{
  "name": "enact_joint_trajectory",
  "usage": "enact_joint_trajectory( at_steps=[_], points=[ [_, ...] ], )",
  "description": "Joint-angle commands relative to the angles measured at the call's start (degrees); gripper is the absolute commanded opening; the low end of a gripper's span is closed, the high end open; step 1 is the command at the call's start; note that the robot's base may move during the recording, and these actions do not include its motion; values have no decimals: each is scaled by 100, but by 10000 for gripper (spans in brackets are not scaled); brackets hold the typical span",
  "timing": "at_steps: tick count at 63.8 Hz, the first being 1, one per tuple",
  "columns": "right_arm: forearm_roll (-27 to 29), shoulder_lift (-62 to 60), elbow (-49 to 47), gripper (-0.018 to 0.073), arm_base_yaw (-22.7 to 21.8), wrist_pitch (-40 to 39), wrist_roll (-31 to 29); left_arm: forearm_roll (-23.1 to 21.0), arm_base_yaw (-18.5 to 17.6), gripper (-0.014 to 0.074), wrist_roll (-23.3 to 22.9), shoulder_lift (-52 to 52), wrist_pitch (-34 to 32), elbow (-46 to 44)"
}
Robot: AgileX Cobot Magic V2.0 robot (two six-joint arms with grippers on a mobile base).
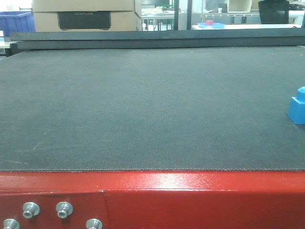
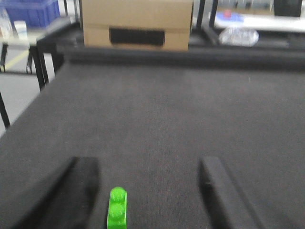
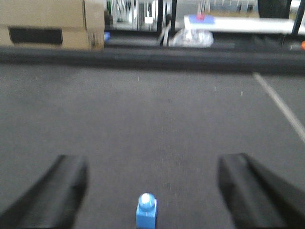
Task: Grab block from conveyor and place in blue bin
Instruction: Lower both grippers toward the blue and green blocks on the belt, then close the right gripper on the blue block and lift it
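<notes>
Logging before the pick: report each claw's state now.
Left claw: open, holding nothing; a green block sits on the conveyor in its gap, ungripped.
Right claw: open, holding nothing; the blue block sits in its gap, ungripped.

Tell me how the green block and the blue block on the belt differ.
Colour: the green block is bright green, the blue block bright blue. Studs: the green block shows one round stud; the blue block also shows one. Position: the green block sits off-centre, nearer one finger of the open left gripper; the blue block sits about midway in the open right gripper. Both rest on the belt, ungripped.
</notes>
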Motion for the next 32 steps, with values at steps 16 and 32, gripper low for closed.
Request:
enact_joint_trajectory(
  at_steps=[16,32],
  points=[
    [-209,829,-320,570,161,348,-18,148,-488,608,-32,570,34,-128],
    [-209,2959,-1744,570,489,1801,-18,442,-831,608,-32,771,-205,-128]
  ],
)
